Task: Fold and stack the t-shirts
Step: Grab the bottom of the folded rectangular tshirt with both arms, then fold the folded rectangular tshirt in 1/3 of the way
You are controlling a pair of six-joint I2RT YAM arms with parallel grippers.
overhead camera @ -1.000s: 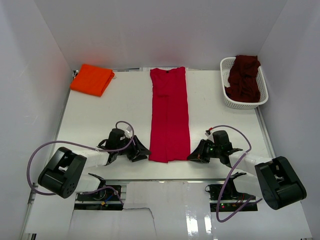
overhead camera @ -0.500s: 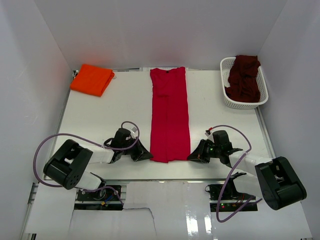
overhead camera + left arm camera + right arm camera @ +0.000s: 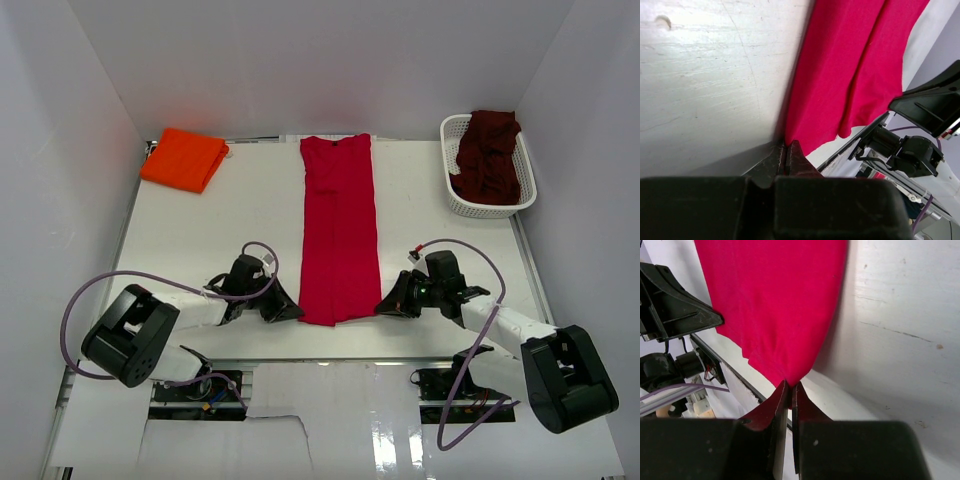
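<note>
A bright red t-shirt (image 3: pixel 339 225) lies as a long narrow strip down the middle of the white table (image 3: pixel 200 240), collar at the far end. My left gripper (image 3: pixel 297 313) is shut on its near left corner (image 3: pixel 790 137). My right gripper (image 3: pixel 381 309) is shut on the near right corner (image 3: pixel 792 379), which is lifted slightly. An orange t-shirt (image 3: pixel 184 158) lies folded at the far left. A dark maroon t-shirt (image 3: pixel 489 153) is bunched in the white basket (image 3: pixel 452 190) at the far right.
White walls enclose the table on the left, far and right sides. The near table edge (image 3: pixel 340 357) runs just behind both grippers, with the arm bases and purple cables (image 3: pixel 90 300) below it.
My left gripper has shut on the red t-shirt's near left corner. The right gripper has shifted slightly, raising its corner.
</note>
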